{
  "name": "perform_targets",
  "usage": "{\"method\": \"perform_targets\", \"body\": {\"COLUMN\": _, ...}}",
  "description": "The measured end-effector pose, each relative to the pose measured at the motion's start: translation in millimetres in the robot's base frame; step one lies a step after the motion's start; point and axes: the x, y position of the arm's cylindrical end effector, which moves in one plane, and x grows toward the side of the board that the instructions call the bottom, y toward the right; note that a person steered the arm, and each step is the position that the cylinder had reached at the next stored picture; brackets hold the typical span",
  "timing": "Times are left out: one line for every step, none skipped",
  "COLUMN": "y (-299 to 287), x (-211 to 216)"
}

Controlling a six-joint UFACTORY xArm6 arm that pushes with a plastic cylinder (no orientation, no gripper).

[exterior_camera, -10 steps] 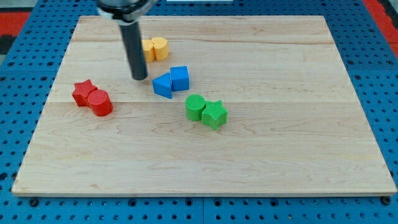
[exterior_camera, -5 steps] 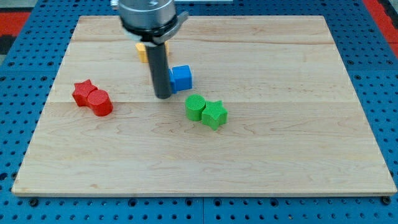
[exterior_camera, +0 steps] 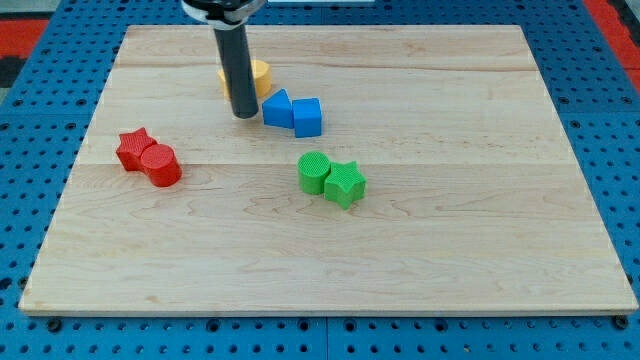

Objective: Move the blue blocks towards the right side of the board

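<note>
Two blue blocks sit side by side just above the board's centre: a blue triangular block (exterior_camera: 277, 108) and a blue cube (exterior_camera: 307, 116) touching its right side. My tip (exterior_camera: 243, 114) rests on the board just left of the blue triangular block, a small gap apart. The rod rises from there to the view's top and hides part of the yellow blocks behind it.
Yellow blocks (exterior_camera: 258, 76) lie behind the rod, above the blue pair. A green cylinder (exterior_camera: 314, 171) and green star (exterior_camera: 345, 183) sit below the blue blocks. A red star (exterior_camera: 133, 148) and red cylinder (exterior_camera: 161, 165) lie at the left. The wooden board (exterior_camera: 480, 220) sits on a blue pegboard.
My tip swept down and right past the blue blocks, then back up and left. The blue pair has shifted up and to the right and turned. The other blocks have not moved.
</note>
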Motion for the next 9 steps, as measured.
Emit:
{"method": "perform_targets", "body": {"y": 44.1, "x": -0.1}}
{"method": "perform_targets", "body": {"y": 61.7, "x": -0.1}}
{"method": "perform_targets", "body": {"y": 59.9, "x": -0.7}}
{"method": "perform_targets", "body": {"y": 57.2, "x": -4.1}}
{"method": "perform_targets", "body": {"y": 57.3, "x": -4.1}}
{"method": "perform_targets", "body": {"y": 58.1, "x": -3.7}}
{"method": "perform_targets", "body": {"y": 58.1, "x": -3.1}}
{"method": "perform_targets", "body": {"y": 58.1, "x": -3.0}}
{"method": "perform_targets", "body": {"y": 58.1, "x": -3.0}}
